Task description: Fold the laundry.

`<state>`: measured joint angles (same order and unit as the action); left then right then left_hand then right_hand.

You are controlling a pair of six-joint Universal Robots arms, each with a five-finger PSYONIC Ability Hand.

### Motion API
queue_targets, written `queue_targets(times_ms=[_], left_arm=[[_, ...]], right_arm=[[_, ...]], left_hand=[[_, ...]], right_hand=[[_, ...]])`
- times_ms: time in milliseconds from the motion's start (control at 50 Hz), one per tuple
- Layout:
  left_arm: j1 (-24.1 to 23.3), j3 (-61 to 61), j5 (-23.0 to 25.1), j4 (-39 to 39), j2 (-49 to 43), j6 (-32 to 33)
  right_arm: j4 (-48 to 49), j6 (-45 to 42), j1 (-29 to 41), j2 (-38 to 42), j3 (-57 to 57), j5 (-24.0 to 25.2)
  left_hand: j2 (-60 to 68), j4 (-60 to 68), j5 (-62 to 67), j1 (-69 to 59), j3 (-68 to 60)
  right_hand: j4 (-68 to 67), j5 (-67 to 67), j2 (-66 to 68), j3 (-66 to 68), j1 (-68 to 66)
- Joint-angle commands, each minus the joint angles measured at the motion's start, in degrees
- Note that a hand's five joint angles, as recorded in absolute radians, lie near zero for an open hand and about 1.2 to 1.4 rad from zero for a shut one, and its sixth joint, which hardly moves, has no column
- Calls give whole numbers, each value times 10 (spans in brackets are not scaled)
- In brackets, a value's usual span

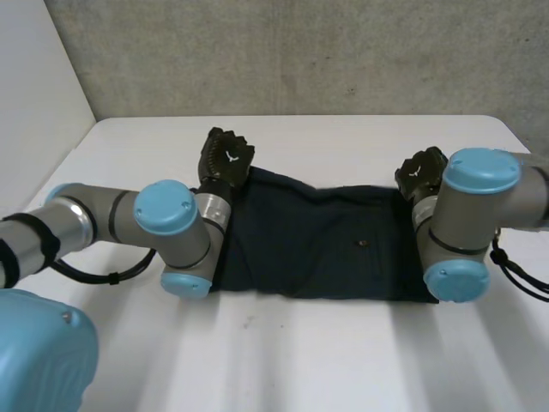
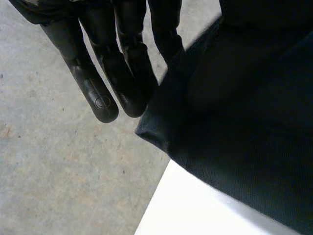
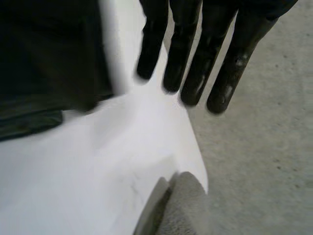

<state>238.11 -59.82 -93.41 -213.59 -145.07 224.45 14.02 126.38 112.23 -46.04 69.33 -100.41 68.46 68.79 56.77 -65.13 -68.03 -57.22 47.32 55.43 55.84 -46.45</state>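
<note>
Left hand (image 1: 225, 159) and right hand (image 1: 420, 172), straight-fingered and empty, flank the cloth (image 1: 326, 245) toward the far edge of the table (image 1: 343, 137); a shallow pinch could drop a corner

Right hand (image 3: 209, 49) is hanging with fingers straight and slightly spread, holding nothing, its tips over the white table's (image 3: 98, 171) edge. Dark cloth (image 3: 49, 54) is lying on the table at the fingertips' nine o'clock, apart from them. Grey floor (image 3: 264, 171) is showing toward four o'clock. An unidentified grey object (image 3: 186, 205) is sitting by the table corner at six o'clock.
</note>
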Motion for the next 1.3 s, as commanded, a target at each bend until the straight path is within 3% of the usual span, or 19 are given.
queue_targets(times_ms=[20, 120, 220, 300, 380, 460, 540, 660, 800, 880, 900, 920, 1060, 1180, 1240, 1300], left_arm=[[-18, -57, 17, -73, 13, -23], [-16, -113, 14, -147, 73, -33], [-18, -164, 14, -125, 133, -37], [-14, -212, 18, -36, 211, -82], [-8, -246, 26, 92, 268, -215], [-5, -262, 43, 184, 291, -323], [-5, -286, 48, 233, 306, -367], [-5, -315, 49, 230, 309, -365], [2, -318, 47, 228, 307, -365], [8, -318, 47, 228, 307, -365], [9, -318, 47, 228, 307, -365], [9, -318, 47, 228, 308, -365], [9, -318, 45, 229, 312, -365], [16, -326, 46, 234, 332, -365], [18, -330, 46, 235, 341, -366], [18, -334, 46, 235, 348, -366]], right_arm=[[38, -6, -2, 18, -28, -50], [29, 63, -5, -58, 12, -45], [-20, 128, -5, -162, 82, 8], [-129, 163, -33, -221, 138, 74], [-216, 250, -68, -255, 206, 135], [-223, 303, -83, -270, 273, 191], [-182, 305, -104, -272, 338, 229], [-73, 307, -108, -263, 384, 225], [-37, 304, -109, -229, 383, 222], [-12, 302, -108, -212, 379, 210], [0, 300, -111, -209, 377, 204], [5, 299, -112, -209, 376, 202], [3, 260, -138, -226, 373, 190], [-40, 115, -232, -272, 380, 192], [-61, 30, -261, -282, 365, 187], [-62, -3, -256, -292, 347, 182]], left_hand=[[-544, -548, -527, 511, 540], [-585, -588, -568, 551, 580], [-585, -588, -568, 551, 580], [-585, -588, -568, 551, 580], [-581, -584, -564, 548, 577], [-574, -577, -557, 541, 570], [-574, -577, -557, 541, 570], [-574, -577, -557, 541, 570], [-574, -577, -557, 541, 570], [-574, -577, -557, 541, 570], [-574, -577, -557, 541, 570], [-576, -579, -559, 542, 571], [-579, -582, -562, 546, 575], [-582, -586, -566, 549, 578], [-582, -586, -566, 549, 578], [-582, -586, -566, 549, 578]], right_hand=[[472, -473, -454, -458, 364], [472, -473, -454, -458, 364], [472, -473, -454, -458, 364], [472, -473, -454, -458, 364], [472, -473, -454, -458, 364], [421, -422, -403, -407, 313], [352, -353, -334, -338, 244], [315, -316, -297, -301, 207], [268, -269, -250, -254, 160], [63, -64, -45, -49, -44], [-172, 171, 190, 186, -280], [-227, 226, 245, 241, -335], [-228, 227, 246, 242, -336], [-228, 227, 246, 242, -336], [-228, 227, 246, 242, -336], [-228, 227, 246, 242, -336]])
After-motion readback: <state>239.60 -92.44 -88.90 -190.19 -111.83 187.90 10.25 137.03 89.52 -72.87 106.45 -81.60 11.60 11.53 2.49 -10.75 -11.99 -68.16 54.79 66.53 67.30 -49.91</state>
